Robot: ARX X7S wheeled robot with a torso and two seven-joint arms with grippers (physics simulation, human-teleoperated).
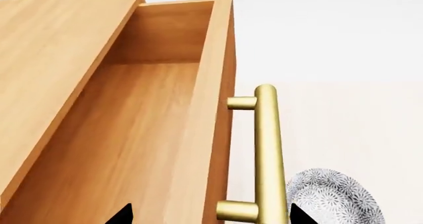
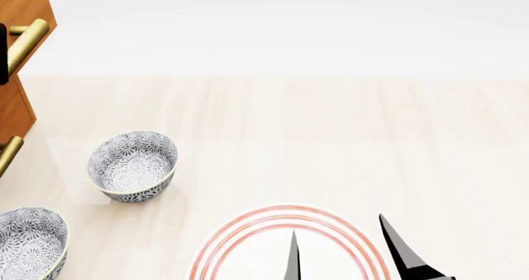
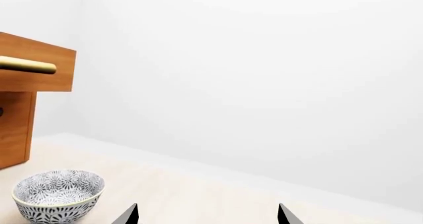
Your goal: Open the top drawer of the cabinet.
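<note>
At the far left, the top drawer is standing pulled out of the cabinet. The left gripper is straddling its brass handle, fingers spread, not clamping. Right of the two bowls, the right gripper is hovering open and empty over the red-ringed plate.

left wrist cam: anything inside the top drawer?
No. The top drawer is pulled out from the cabinet and the part of its wooden interior in view is bare, with nothing lying on the floor panel.
</note>
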